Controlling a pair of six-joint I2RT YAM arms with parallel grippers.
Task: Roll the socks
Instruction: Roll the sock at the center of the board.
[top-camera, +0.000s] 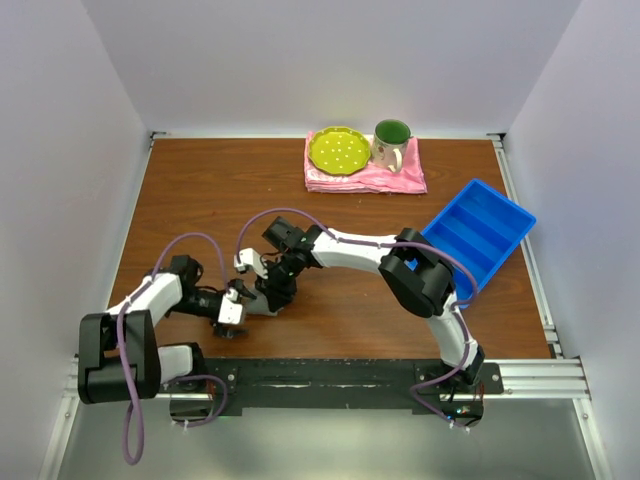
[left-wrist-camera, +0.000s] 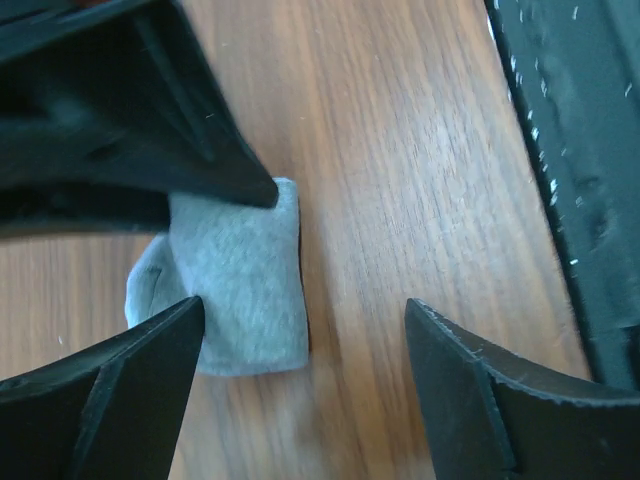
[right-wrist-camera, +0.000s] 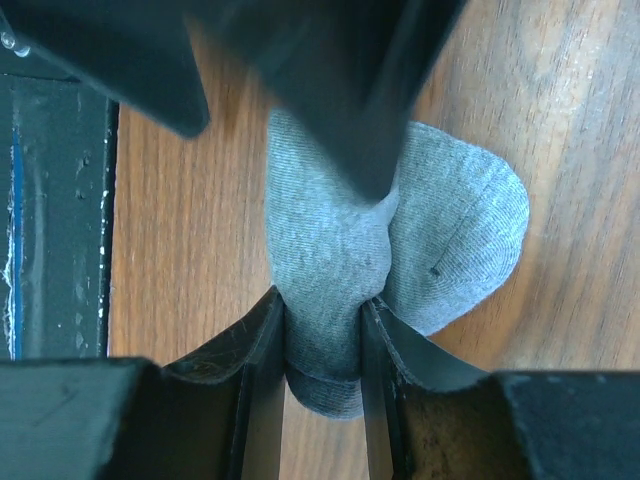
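The grey sock (right-wrist-camera: 450, 230) lies bunched on the wooden table near the front edge. My right gripper (right-wrist-camera: 325, 325) is shut on a fold of it, with fabric squeezed between both fingers and bulging out below them. In the left wrist view the sock (left-wrist-camera: 240, 290) lies by the left finger (left-wrist-camera: 130, 390), partly under the right gripper's black body. My left gripper (left-wrist-camera: 300, 310) is open, with part of the sock and bare wood between its fingers. In the top view both grippers meet, left (top-camera: 238, 302) and right (top-camera: 277, 292), and hide part of the sock. No stripes or white band show.
A pink cloth (top-camera: 395, 180) at the back carries a yellow-green plate (top-camera: 337, 150) and a green mug (top-camera: 390, 143). A blue tray (top-camera: 478, 230) sits at the right. The black base rail (top-camera: 330, 375) runs along the near edge, close to both grippers.
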